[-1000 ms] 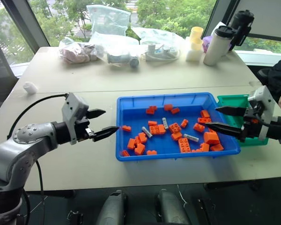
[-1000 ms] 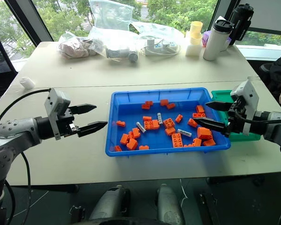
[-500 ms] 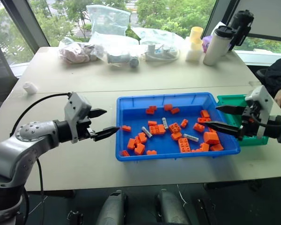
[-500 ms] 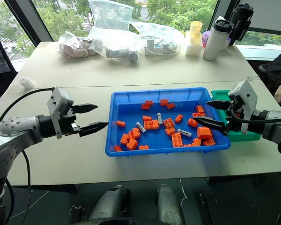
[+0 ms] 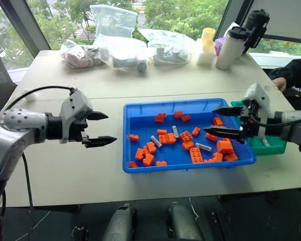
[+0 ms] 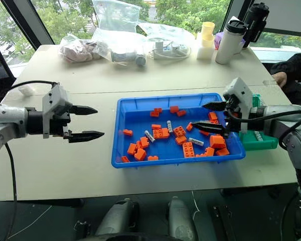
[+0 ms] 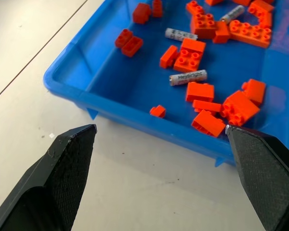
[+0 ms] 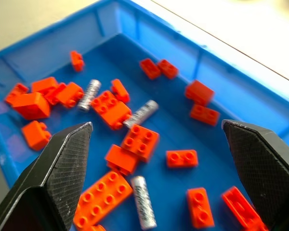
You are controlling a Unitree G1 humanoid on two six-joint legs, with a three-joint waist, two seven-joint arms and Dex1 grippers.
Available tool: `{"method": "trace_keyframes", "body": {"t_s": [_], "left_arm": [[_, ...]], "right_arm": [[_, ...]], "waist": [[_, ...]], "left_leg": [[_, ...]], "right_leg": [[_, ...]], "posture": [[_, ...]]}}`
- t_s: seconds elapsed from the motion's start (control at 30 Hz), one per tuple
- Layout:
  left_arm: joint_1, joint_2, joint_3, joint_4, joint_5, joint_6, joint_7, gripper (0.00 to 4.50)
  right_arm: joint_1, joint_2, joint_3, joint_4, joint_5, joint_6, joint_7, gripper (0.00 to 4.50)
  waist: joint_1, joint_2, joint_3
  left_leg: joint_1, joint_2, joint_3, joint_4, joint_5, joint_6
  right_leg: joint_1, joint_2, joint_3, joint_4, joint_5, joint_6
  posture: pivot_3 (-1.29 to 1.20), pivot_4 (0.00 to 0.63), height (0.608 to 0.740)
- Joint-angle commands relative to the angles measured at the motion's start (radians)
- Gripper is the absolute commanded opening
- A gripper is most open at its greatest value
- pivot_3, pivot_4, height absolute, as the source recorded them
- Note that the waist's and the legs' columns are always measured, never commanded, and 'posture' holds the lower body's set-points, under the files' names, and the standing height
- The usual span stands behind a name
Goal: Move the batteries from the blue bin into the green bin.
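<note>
Blue bin: the wide, shallow bright-blue plastic tray point(image 5: 140, 113) is sitting mid-table, scattered with orange toy bricks point(image 5: 196, 155).
Batteries: three thin silver-grey cylinders point(image 5: 204, 147) are lying in the tray's middle among the bricks.
Green bin: the small deep green plastic bin point(image 5: 272, 146) is standing against the tray's 3 o'clock end.
Left gripper point(image 5: 101, 129): hovering at the tray's 9 o'clock, fingers spread wide, gripping nothing.
Right gripper point(image 5: 216, 121): hanging over the tray's 3 o'clock end, fingers gaping, empty.
</note>
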Motion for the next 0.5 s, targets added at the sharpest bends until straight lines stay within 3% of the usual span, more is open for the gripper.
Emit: {"method": "trace_keyframes", "body": {"t_s": [0.03,0.2,0.5], "left_arm": [[-0.027,0.034,-0.031,-0.007,-0.004,-0.017,-0.091,4.50],[-0.022,0.042,-0.053,-0.028,0.000,-0.007,-0.121,4.50],[0.085,0.074,0.022,-0.112,-0.021,0.034,-0.089,4.50]], "right_arm": [[-0.124,0.048,0.225,-0.025,-0.131,-0.146,0.122,4.45],[-0.284,0.169,0.438,0.157,-0.314,-0.362,0.259,4.45],[-0.471,0.361,0.564,0.531,-0.514,-0.707,0.418,4.45]], "waist": [[-0.004,0.000,0.000],[0.000,0.000,0.001],[0.000,-0.001,0.001]], "left_leg": [[0.000,0.000,0.000,0.000,0.000,0.000],[-0.001,0.000,0.001,0.000,0.000,0.000],[-0.001,0.000,0.000,0.001,0.000,0.000]], "right_leg": [[0.000,0.000,0.000,0.000,0.000,0.000],[-0.001,0.001,0.000,0.000,0.000,0.000],[-0.002,0.000,-0.001,0.001,0.000,0.000]], "posture": [[0.00,0.150,0.740],[0.00,0.150,0.740],[0.00,0.150,0.740]]}}
